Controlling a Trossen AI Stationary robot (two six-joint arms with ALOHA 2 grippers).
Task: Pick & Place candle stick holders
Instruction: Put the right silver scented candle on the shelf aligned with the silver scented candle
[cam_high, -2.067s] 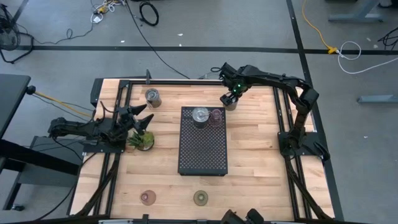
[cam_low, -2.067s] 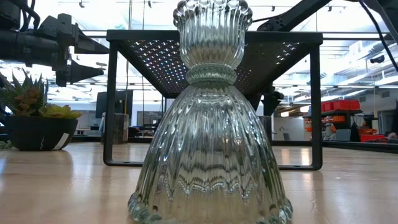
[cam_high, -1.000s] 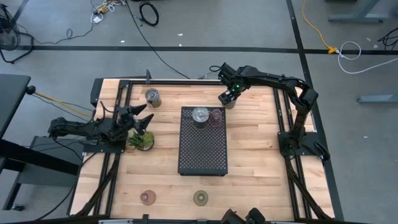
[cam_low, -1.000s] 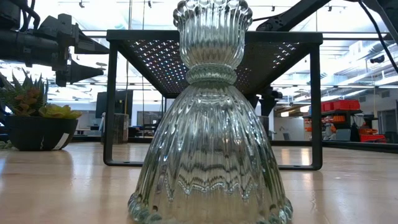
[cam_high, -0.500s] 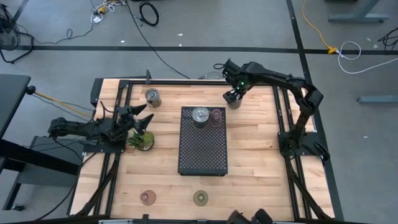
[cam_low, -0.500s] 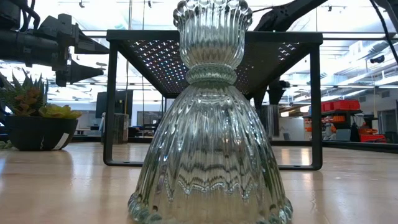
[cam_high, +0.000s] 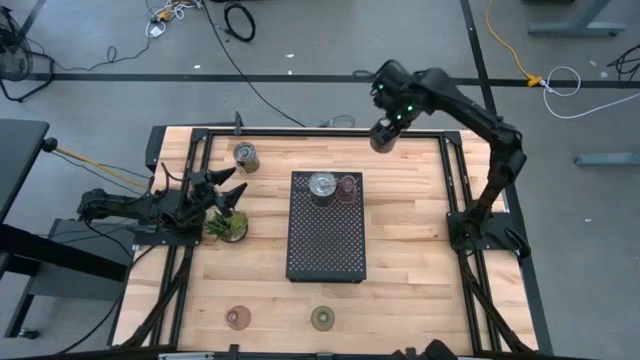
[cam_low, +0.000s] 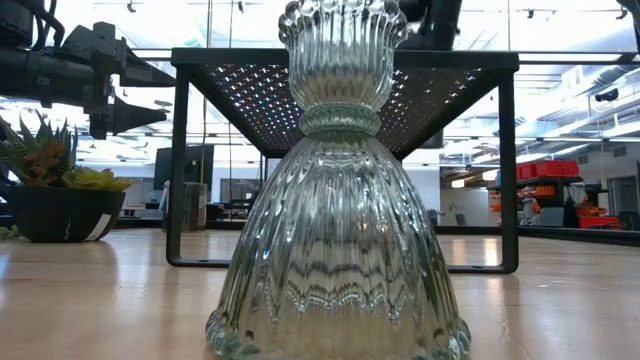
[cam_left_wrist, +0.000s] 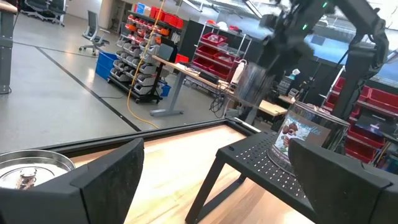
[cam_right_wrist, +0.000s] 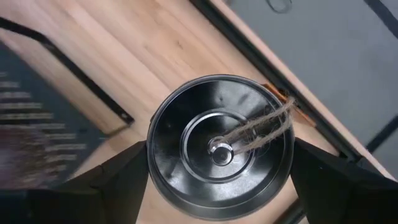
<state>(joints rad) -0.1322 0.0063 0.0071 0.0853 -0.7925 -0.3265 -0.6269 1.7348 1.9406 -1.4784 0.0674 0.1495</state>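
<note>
Standing nearest the low camera, one tall ribbed glass holder (cam_low: 338, 180) rises from the table (cam_high: 400, 250), in front of the black tray (cam_high: 327, 225). On the near side of that tray stand two glass holders, a pink one (cam_high: 237, 318) and an olive-green one (cam_high: 322, 318). That makes two holders at the near edge. Beside the tray, toward the left arm, sits one small green plant (cam_high: 228, 226). The left gripper (cam_high: 232, 195) hangs just above the plant, its fingers spread with nothing between them. On the tray's far end stand two pieces side by side: one glass jar (cam_high: 321, 186) and one brownish-pink glass piece (cam_high: 347, 185). Beyond the tray's far left corner, one more glass jar (cam_high: 245, 155) stands alone on the wood. Farthest off, beyond the tray's far right corner, the right gripper (cam_high: 384, 134) is raised over the table's back edge. Its fingers (cam_right_wrist: 99, 186) are pinching a third glass jar (cam_right_wrist: 219, 147), which shows a bit of twine on its lid. So three glass jars in all, one of them in the air.
</note>
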